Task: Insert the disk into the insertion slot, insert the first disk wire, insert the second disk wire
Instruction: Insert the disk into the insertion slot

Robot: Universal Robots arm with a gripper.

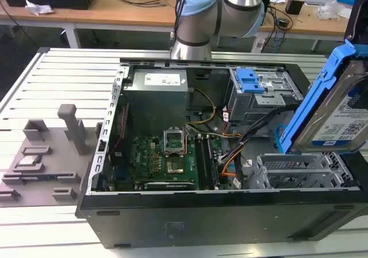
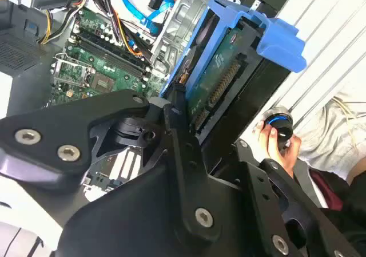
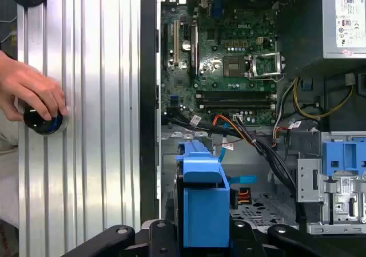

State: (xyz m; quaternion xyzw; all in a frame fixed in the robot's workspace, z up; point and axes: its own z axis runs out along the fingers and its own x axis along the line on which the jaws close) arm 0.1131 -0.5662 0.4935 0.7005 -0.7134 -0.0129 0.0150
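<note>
In the exterior view the disk, a silver drive with a white label in its blue carrier frame, hangs tilted at the right edge. It is just above the insertion slot, a silver perforated cage in the open computer case. My gripper is shut on the disk, with a black finger on either side. In the second wrist view the disk shows its green circuit-board side, held over the cage. Loose orange, black and blue wires lie beside the cage.
A taller grey cage with a blue latch stands behind the slot. The motherboard and power supply fill the rest of the case. A person's hand rests on a round knob on the ribbed table. Grey fixtures sit at the exterior view's left.
</note>
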